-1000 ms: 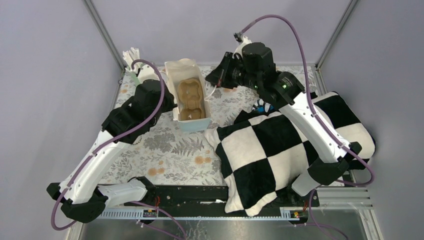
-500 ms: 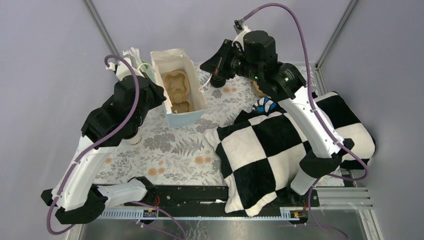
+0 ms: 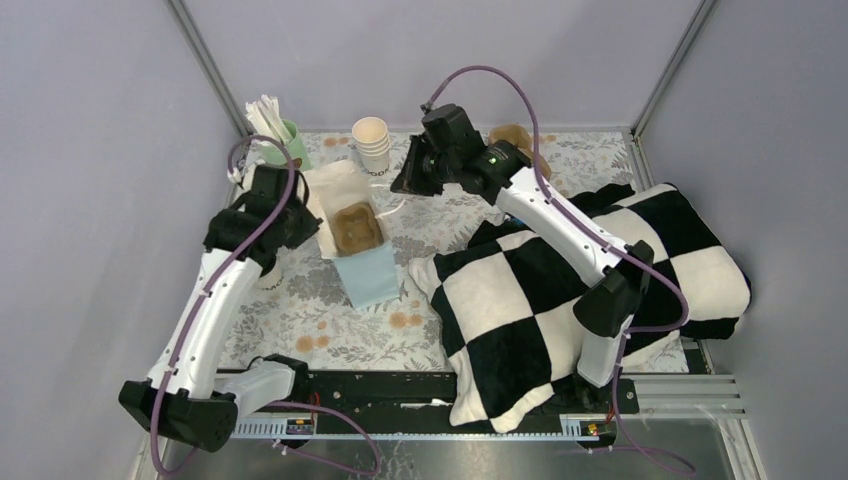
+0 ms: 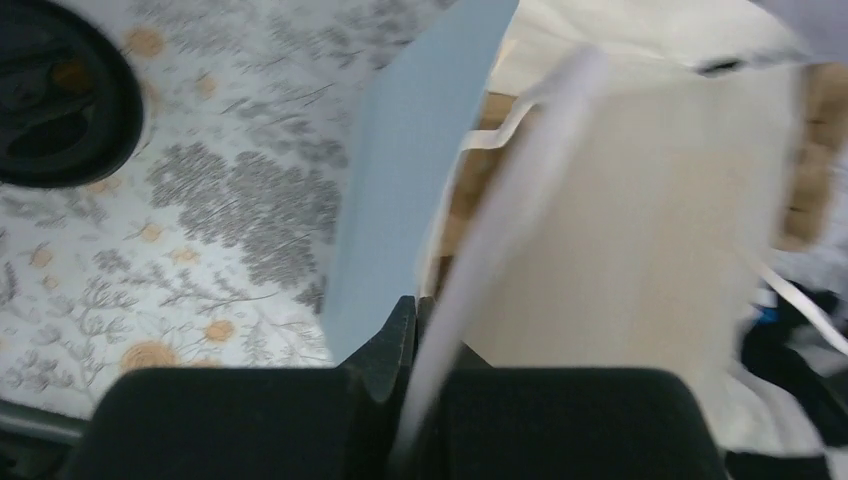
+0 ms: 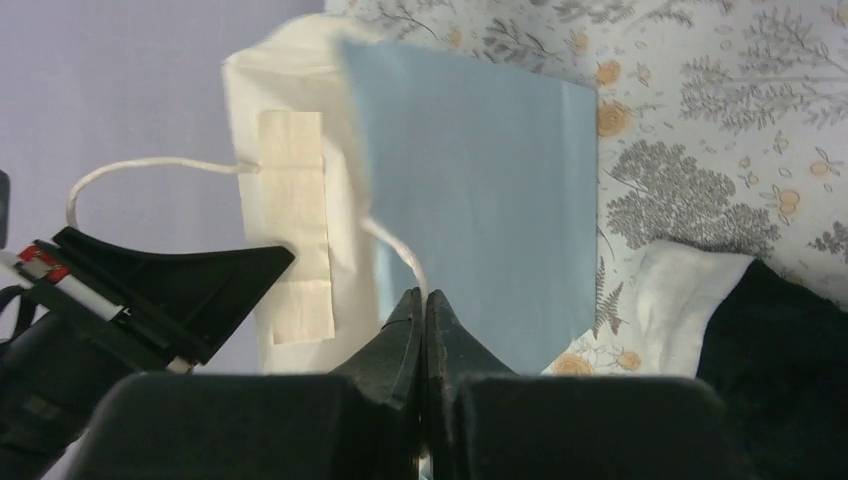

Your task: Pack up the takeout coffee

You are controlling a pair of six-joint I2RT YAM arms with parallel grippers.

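two arms hold one paper bag between them. far left at the back stands a mint-green cup (image 3: 283, 135) full of white sticks. nearer, the takeout coffee (image 4: 52, 92) sits on the flowered table (image 3: 340, 320) with its black lid on. it is just left of the bag and outside it, and from overhead it is half hidden under the left arm. the left pincer (image 4: 415, 305) is pressed together on the bag's left wall, pinching the paper. the paper bag (image 3: 365, 270) is cream with a pale blue side facing the near edge. its mouth is open and a brown pulp cup tray (image 3: 356, 225) shows inside. behind the bag is a stack of cream cups (image 3: 371, 143). the right pincer (image 5: 422, 298) is pressed together too, pinching the bag's white cord handle (image 5: 398, 252) on the right side. further right lies a black-and-white checked cushion (image 3: 560, 290), its corner near the bag.
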